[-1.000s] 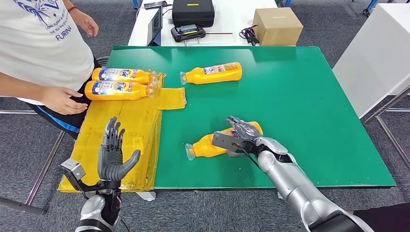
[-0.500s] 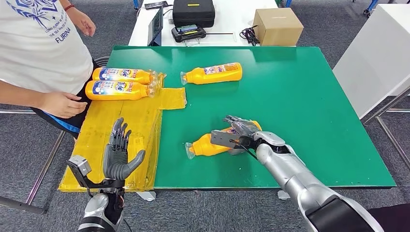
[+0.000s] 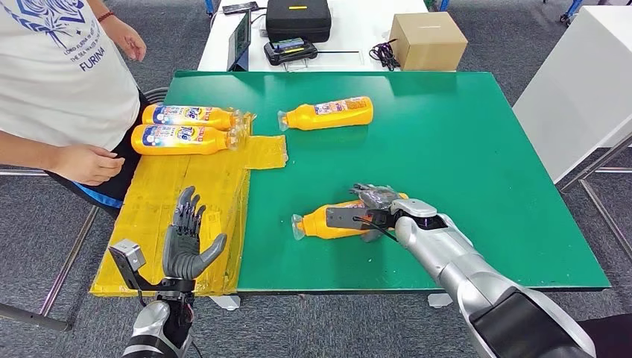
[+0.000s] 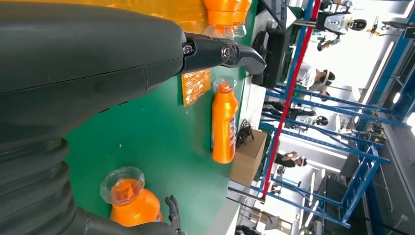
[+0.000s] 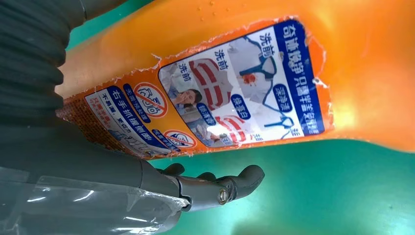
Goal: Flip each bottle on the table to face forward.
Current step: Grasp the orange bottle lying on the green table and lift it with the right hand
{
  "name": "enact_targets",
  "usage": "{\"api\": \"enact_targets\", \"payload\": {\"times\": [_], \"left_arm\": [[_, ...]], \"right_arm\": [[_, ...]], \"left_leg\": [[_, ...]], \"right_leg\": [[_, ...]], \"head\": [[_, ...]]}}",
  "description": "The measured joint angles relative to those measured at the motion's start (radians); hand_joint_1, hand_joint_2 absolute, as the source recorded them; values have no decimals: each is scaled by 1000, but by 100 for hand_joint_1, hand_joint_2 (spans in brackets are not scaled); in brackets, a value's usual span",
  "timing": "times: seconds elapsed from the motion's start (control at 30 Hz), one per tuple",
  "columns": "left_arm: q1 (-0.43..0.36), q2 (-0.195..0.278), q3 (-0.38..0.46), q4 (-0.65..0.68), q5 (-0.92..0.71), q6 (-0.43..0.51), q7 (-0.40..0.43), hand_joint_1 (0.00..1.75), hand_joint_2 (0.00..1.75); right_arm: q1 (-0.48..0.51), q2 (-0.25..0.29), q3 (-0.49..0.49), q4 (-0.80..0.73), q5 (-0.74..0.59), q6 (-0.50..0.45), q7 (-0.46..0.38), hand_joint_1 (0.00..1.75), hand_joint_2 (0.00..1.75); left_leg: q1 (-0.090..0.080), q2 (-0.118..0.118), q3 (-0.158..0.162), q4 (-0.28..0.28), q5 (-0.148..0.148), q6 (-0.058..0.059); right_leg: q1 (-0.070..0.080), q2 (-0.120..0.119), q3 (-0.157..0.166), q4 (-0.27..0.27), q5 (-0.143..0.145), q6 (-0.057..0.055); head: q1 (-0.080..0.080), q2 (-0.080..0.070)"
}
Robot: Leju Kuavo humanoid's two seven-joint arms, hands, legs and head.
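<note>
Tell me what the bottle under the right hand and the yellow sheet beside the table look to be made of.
The bottle looks like glossy orange plastic with a clear cap; highlights run along it, and its printed label looks like paper, its edges torn. The yellow sheet is probably a board wrapped in shiny tape or film: it wrinkles and glints.

grey carpet floor (image 3: 313,321), white table (image 3: 358,30)

Readable text on shirt and bottle label

The person's white shirt (image 3: 63,67) reads "FURINA"; the orange bottle (image 5: 274,73) under the right hand has a label (image 5: 215,105) with Chinese characters, "洗前" legible.
</note>
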Motion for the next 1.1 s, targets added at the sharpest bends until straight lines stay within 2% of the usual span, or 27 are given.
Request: {"api": "enact_targets", "payload": {"times": [0.23,0.27,0.3,0.4,0.43,0.47,0.57,0.87,0.97,1.1], "left_arm": [[-1,0,-1,4,0,1,1,0,175],[-1,0,-2,5,0,1,2,0,175],[-2,0,-2,5,0,2,2,0,175],[-5,0,-2,10,6,2,3,0,175],[-7,0,-2,13,11,2,0,0,175],[-9,1,-1,15,16,4,-6,0,175],[-19,5,1,17,29,13,-20,0,175],[-22,14,4,13,21,24,-22,0,175],[-18,15,4,7,13,36,-23,0,175],[-2,16,4,-11,7,41,-23,0,175]], "right_arm": [[-7,0,18,12,1,2,1,0,175],[-9,0,20,14,1,2,1,4,175],[-10,0,24,16,0,4,1,31,175],[-19,0,39,22,-9,23,-4,152,175],[-22,-1,44,24,-14,29,-7,169,175],[-24,-3,49,26,-20,33,-10,175,175],[-27,-10,63,28,-43,15,-13,175,175],[29,-29,44,-16,-137,-138,-21,175,175],[87,-27,-6,-66,-181,-246,-47,175,175],[234,0,-138,-235,-209,-391,-104,175,175]], "left_leg": [[0,0,0,0,0,0],[0,0,0,0,0,0],[0,0,0,0,0,0],[0,0,1,0,0,0],[0,0,1,0,0,0],[0,0,1,0,0,0],[0,0,1,0,0,0],[0,0,1,0,0,0],[0,0,1,0,0,0],[1,0,0,0,-1,0]], "right_leg": [[0,0,0,0,0,0],[0,0,0,0,0,0],[0,0,0,0,0,0],[0,0,1,0,0,0],[0,0,1,0,0,0],[0,0,1,0,0,0],[0,0,1,0,0,0],[0,0,2,0,0,0],[0,0,2,0,0,0],[1,0,0,0,0,0]], "head": [[0,0],[0,0],[0,0],[0,0],[0,0],[0,0],[0,0],[0,0],[0,0],[0,0]]}}
